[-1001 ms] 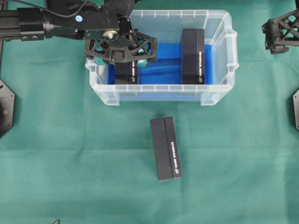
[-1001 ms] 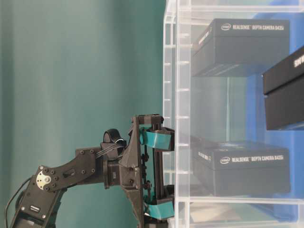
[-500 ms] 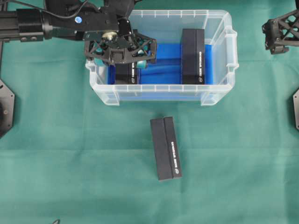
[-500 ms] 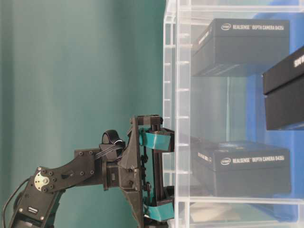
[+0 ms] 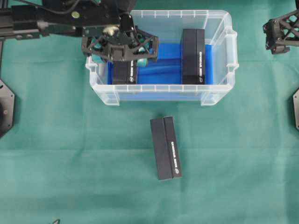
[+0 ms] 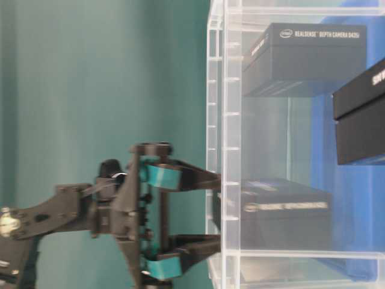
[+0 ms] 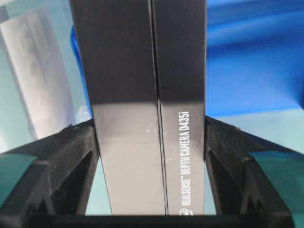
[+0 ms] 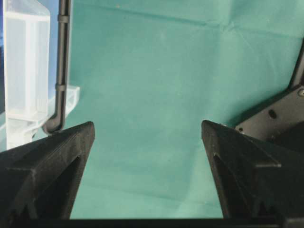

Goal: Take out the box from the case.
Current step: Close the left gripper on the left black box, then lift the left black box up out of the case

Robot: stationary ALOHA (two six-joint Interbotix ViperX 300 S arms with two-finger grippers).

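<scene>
1. The left gripper (image 5: 122, 48) is at the left end of the case (image 5: 219, 28). Its jaws stand about half open, one on each long side of a black box (image 7: 149, 118), and the left wrist view shows both fingers (image 7: 78, 156) pressed against it. I judge that the box is gripped.

2. This held box (image 5: 125, 73) is inside the case, near its left wall and over the blue cloth (image 5: 161, 70). In the table-level view it looks blurred, and I cannot tell whether its far end rests on the cloth.

3. A second black box (image 5: 193, 57) stands in the right part of the case, well apart from the gripper. A third box (image 5: 166, 148) lies outside on the green table (image 5: 70, 163), near the middle and in front of the case.

4. The right gripper (image 5: 280, 31) hangs beside the right end of the case, near the far right corner of the table. It is wide open and holds nothing.

5. What could go wrong, in my opinion:
   - The sides of the box are smooth and the fingers hold only one end, so the box may tilt or slip during the lift.
   - The gripper is close to the left wall, so a finger or the box may catch the rim and drag the light case.
   - A slanted lift may press the box against the front wall.
</scene>
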